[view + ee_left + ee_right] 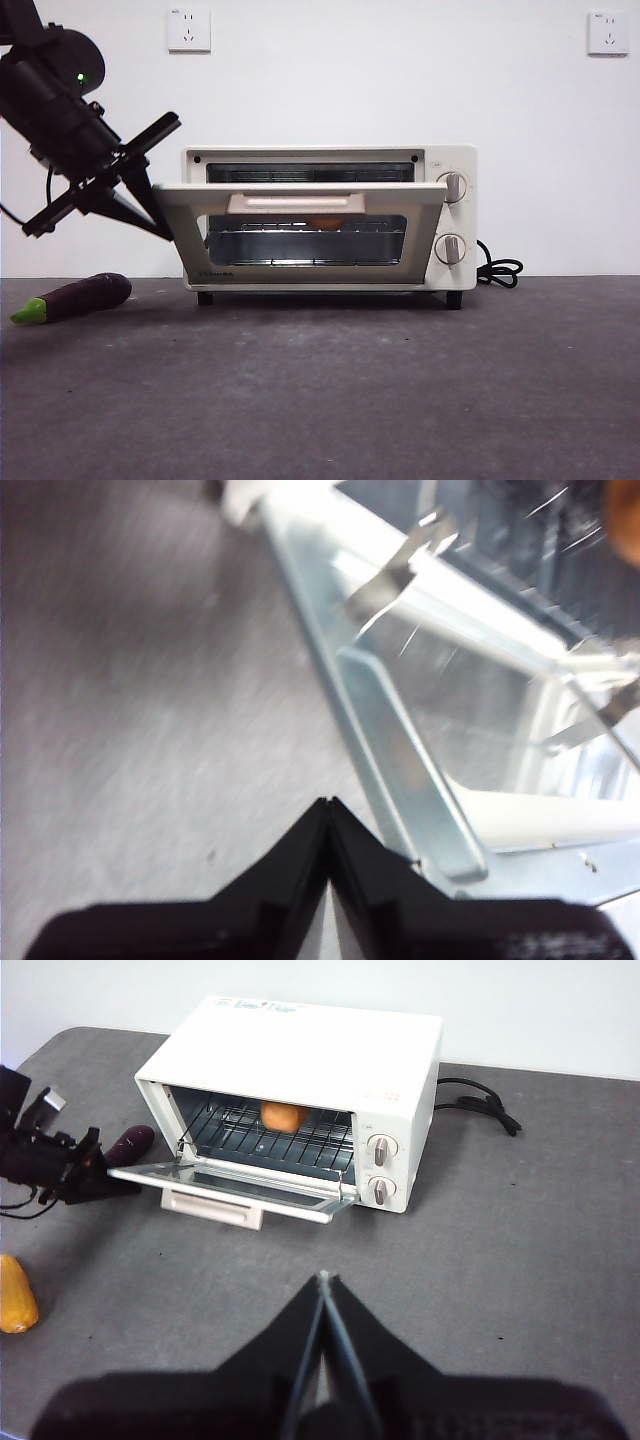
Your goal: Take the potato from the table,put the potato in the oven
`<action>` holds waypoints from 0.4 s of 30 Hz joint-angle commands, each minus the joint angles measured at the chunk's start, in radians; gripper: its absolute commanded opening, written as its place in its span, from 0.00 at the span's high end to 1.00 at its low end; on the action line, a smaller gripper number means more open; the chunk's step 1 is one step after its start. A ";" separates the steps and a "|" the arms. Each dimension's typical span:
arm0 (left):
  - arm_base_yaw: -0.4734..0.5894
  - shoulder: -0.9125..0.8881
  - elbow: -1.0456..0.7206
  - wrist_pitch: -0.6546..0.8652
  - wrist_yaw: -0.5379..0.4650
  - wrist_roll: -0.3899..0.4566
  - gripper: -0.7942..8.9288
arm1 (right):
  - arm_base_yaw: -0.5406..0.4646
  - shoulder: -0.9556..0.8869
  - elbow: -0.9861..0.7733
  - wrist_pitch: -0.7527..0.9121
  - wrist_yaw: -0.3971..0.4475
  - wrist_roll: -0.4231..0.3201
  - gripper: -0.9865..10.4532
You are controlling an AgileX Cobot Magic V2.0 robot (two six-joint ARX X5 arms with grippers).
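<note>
The potato (283, 1116) is sitting inside the oven (300, 1050), on the wire rack (270, 1138) toward the back of the cavity. In the front view only a thin orange-brown sliver of it is showing through the door glass. The oven is standing on the table (400, 400) with its door (300, 235) hanging partly open, tilted outward at an angle, the beige handle (295, 203) facing forward.

The left gripper (328, 815) is positioned at the door's side edge, on the side away from the knobs (453, 187). Its two black jaws are pressed together at the tips and are gripping nothing. Whether the tips are touching the metal door frame cannot be determined from the blurred wrist view.

The right gripper (322, 1285) is hovering well apart from the oven, over bare table in front of it. Its jaws are closed together and empty.

A purple eggplant (75, 297) is lying on the table beside the oven, below the left arm. A small orange object (15, 1293) is lying near the table edge in the right wrist view.
</note>
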 commanded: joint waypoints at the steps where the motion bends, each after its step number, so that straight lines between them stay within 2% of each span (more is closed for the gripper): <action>1: -0.015 0.003 0.029 0.018 0.043 0.005 0.92 | 0.001 -0.002 -0.003 -0.022 0.002 0.011 0.92; 12: -0.014 0.003 0.129 0.028 0.003 0.005 0.92 | 0.001 -0.001 -0.003 -0.022 0.016 0.015 0.92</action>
